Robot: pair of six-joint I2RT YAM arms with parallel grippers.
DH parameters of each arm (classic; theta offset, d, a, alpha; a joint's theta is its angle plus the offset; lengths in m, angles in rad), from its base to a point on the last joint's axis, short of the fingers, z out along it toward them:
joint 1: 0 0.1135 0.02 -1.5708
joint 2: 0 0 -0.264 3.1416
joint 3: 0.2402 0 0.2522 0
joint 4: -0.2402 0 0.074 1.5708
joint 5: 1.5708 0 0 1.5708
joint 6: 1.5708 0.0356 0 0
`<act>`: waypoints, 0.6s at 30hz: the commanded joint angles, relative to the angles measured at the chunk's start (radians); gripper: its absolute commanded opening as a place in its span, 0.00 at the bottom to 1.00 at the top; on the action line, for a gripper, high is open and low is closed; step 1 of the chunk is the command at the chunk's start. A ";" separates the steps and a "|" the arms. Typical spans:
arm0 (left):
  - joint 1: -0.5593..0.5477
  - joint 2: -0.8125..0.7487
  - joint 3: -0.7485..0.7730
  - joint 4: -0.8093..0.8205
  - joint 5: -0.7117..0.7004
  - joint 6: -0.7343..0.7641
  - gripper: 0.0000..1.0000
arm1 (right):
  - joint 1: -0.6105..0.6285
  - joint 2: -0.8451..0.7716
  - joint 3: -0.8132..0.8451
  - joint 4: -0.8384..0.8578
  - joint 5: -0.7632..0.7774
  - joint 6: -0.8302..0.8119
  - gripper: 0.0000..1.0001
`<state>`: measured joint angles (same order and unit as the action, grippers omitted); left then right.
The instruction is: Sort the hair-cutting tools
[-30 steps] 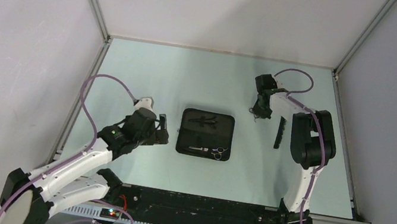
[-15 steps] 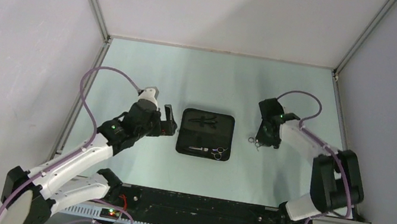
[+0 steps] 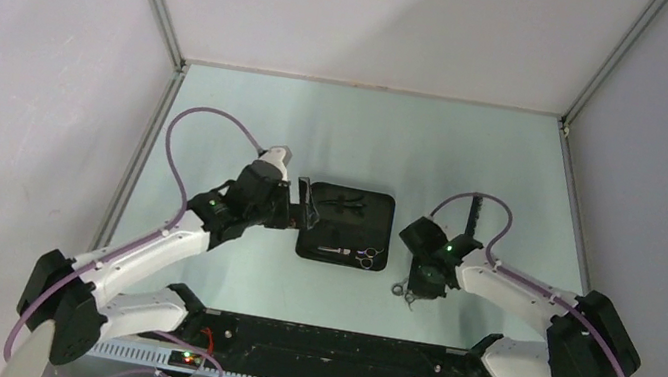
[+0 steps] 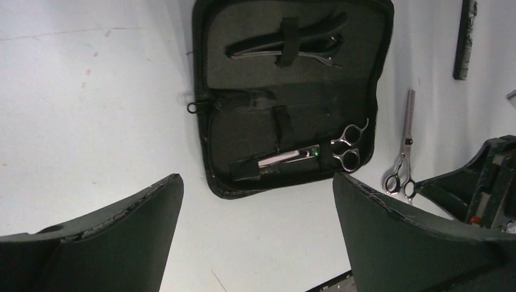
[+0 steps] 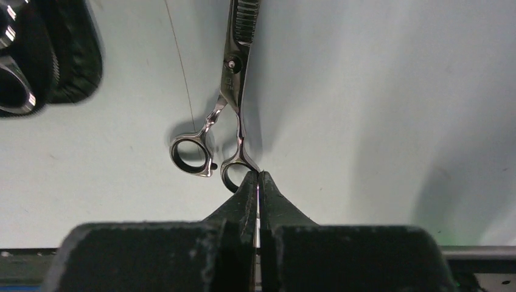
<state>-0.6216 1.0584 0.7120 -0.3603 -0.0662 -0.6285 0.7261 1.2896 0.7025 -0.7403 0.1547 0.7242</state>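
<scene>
My right gripper [image 5: 258, 182] is pinched shut on the near rim of one finger ring of the thinning scissors [image 5: 233, 79]. They run almost straight away from my fingertips, rings toward me and the toothed blade pointing off. Whether they rest flat on the table [image 4: 91, 121] or sit just clear of it I cannot tell; their shadow lies close beside them.

They lie just beside the right edge of the open case [image 4: 243, 82], off its near right corner, with their long axis roughly along that edge. The case is therefore to the left of this gripper, a short sideways carry by my reckoning.

My left gripper [image 4: 257, 182] hangs wide open and empty above the case's left side, so the right arm is plainly the nearer one.

The scissors are slim, bright silver, with two small rings and a notched blade. Inside the case the second pair of scissors [image 4: 292, 157] sits under a strap in the near half, and thin black clips [image 4: 286, 52] are strapped in the far half. The black comb [image 4: 463, 39] lies on the table farther off, beyond the case's far right corner.
</scene>
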 commanded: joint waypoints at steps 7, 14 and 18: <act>-0.103 0.079 0.077 0.011 0.009 -0.035 1.00 | 0.163 0.022 -0.028 0.036 -0.028 0.149 0.08; -0.180 0.159 0.130 -0.009 -0.013 -0.049 0.98 | 0.124 -0.145 -0.008 -0.003 0.063 0.170 0.55; -0.257 0.242 0.199 -0.012 -0.043 -0.051 0.96 | 0.035 -0.315 0.020 -0.096 0.197 0.160 0.67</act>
<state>-0.8139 1.2385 0.8295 -0.3767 -0.0669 -0.6621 0.8268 1.1278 0.6727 -0.7475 0.1932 0.8707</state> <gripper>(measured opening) 0.972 0.621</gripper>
